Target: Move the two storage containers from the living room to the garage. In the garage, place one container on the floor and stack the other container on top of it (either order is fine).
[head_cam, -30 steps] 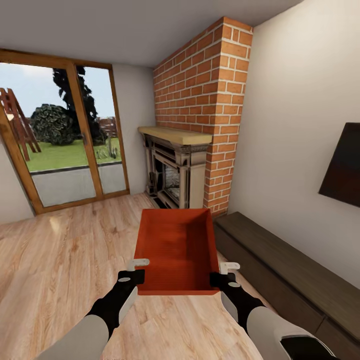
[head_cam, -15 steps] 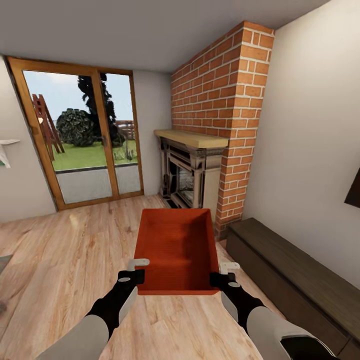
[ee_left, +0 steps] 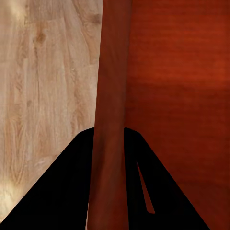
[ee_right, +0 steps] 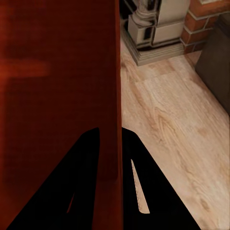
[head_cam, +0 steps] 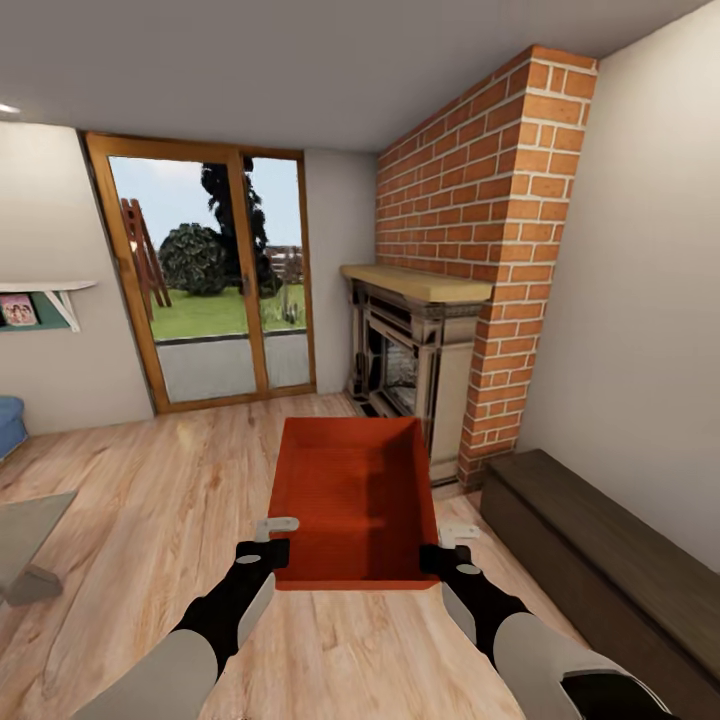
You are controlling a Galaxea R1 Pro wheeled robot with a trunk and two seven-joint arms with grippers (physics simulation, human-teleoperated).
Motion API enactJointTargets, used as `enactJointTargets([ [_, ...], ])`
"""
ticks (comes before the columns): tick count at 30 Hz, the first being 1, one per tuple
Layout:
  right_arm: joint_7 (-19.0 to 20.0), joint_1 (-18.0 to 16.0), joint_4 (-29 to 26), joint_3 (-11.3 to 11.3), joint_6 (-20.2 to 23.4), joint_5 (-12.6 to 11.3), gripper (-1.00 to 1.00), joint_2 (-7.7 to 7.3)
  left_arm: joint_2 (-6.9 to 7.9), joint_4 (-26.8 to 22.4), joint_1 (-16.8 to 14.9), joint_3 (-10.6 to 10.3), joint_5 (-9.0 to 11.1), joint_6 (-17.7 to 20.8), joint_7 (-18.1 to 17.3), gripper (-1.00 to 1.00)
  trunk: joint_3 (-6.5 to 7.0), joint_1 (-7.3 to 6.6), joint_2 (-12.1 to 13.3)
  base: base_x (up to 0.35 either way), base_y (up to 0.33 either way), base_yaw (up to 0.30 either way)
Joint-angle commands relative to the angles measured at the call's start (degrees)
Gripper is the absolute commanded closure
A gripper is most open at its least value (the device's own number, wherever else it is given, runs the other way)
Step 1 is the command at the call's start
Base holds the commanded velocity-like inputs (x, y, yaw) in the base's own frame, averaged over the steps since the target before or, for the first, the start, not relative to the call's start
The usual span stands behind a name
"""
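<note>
One orange-red storage container (head_cam: 352, 495) is held level in front of me, above the light wood floor of the living room. My left gripper (head_cam: 268, 548) is shut on its left wall near the front corner. That wall (ee_left: 109, 120) runs between the left fingers in the left wrist view. My right gripper (head_cam: 446, 552) is shut on the right wall, which stands between the dark fingers (ee_right: 115, 96) in the right wrist view. The bin is empty inside.
A brick fireplace (head_cam: 425, 350) with a wooden mantel stands ahead on the right. A low dark bench (head_cam: 590, 550) runs along the right wall. Glass patio doors (head_cam: 225, 280) lie ahead left. A grey coffee table corner (head_cam: 25, 545), a blue sofa edge (head_cam: 8, 422) and a wall shelf (head_cam: 40, 300) sit at left.
The whole view has swung to the left: fireplace and patio doors shifted right, the TV left the picture, and the coffee table, sofa edge and shelf came in. Both grippers keep their hold on the container.
</note>
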Motion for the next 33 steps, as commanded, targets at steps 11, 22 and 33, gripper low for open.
enactJointTargets([
  [11, -3.91, -0.02, -0.13, -0.57, -2.45, 0.67, 1.00, -0.50, 0.11, 0.11, 0.01, -0.30, 0.50, 0.45, 3.04, 1.00, 0.50, 0.02, -0.04, 0.000, 0.000, 0.239],
  [22, -3.95, -0.04, -0.13, -0.63, -2.45, 0.60, 1.00, -0.42, 0.11, 0.11, 0.02, -0.28, 0.50, 0.45, 3.07, 1.00, 0.96, 0.02, -0.04, 0.000, 0.000, 0.257],
  [33, -4.07, -0.02, -0.08, -0.61, -2.45, 0.43, 1.00, -0.31, 0.11, 0.18, 0.02, -0.31, 0.50, 0.45, 3.06, 1.00, 1.39, 0.02, -0.04, 0.000, 0.000, 0.261],
])
